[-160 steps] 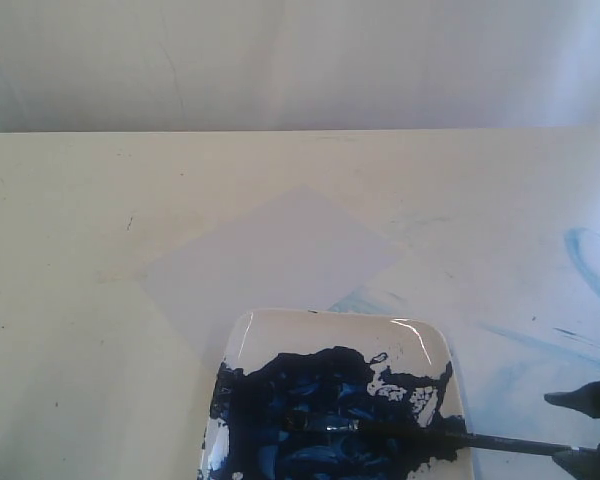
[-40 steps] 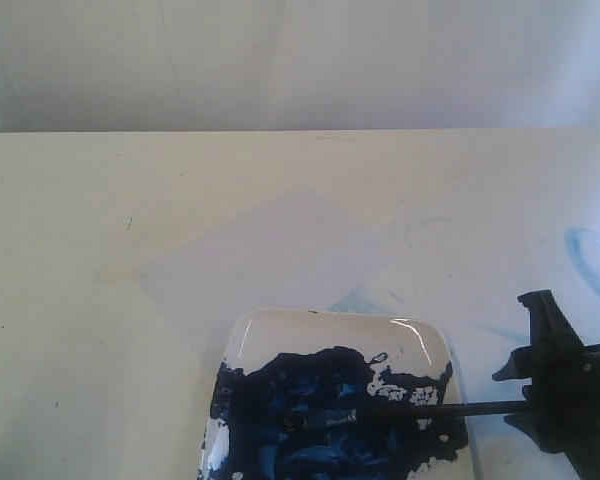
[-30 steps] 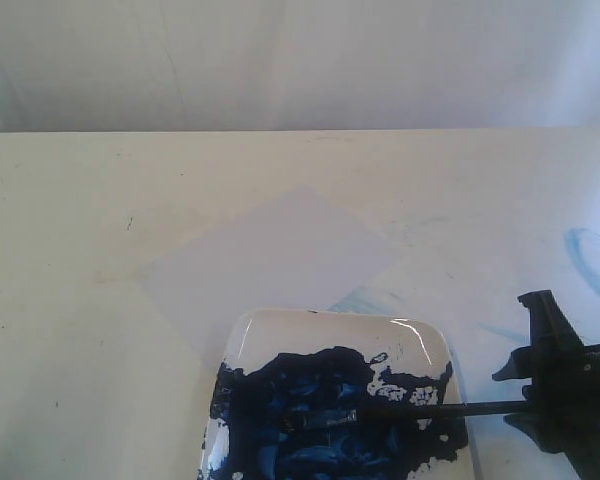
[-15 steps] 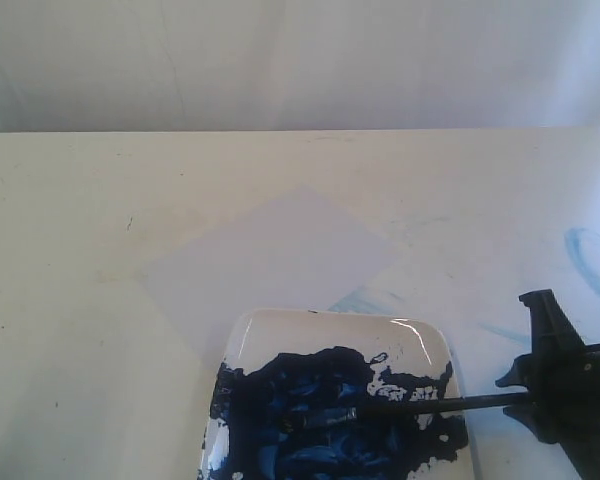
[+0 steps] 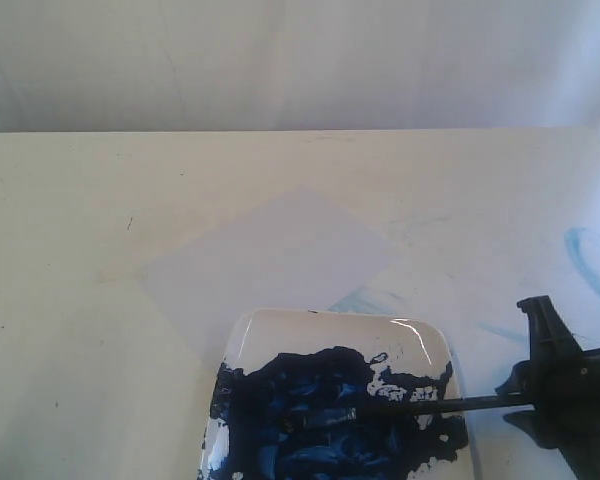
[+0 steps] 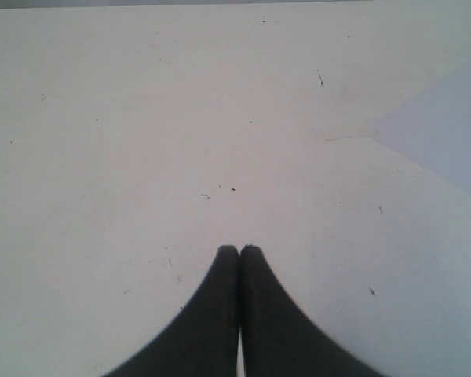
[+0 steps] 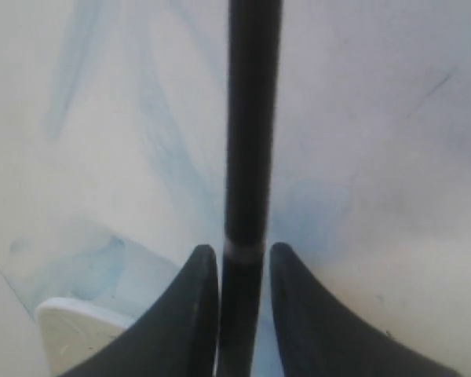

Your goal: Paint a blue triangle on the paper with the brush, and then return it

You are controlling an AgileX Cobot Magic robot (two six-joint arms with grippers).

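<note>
Surface: cream counter (image 5: 80, 300), paper (image 5: 270, 255) blank.
Right claw (image 7: 243, 253): has closed in, now pinching the brush (image 5: 420, 405) handle.
Left claw (image 6: 239, 251): pressed together, empty.
Meaning: lifting likely comes next.

The cream table (image 5: 70, 300) carries the paper (image 5: 270, 258), a plate (image 5: 280, 335) and blue smears (image 5: 580, 245).

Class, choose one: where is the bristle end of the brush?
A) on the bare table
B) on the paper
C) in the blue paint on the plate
C: the brush has its bristle end in the blue paint on the plate, handle between the jaws of the right gripper; the paper is unmarked.
</note>
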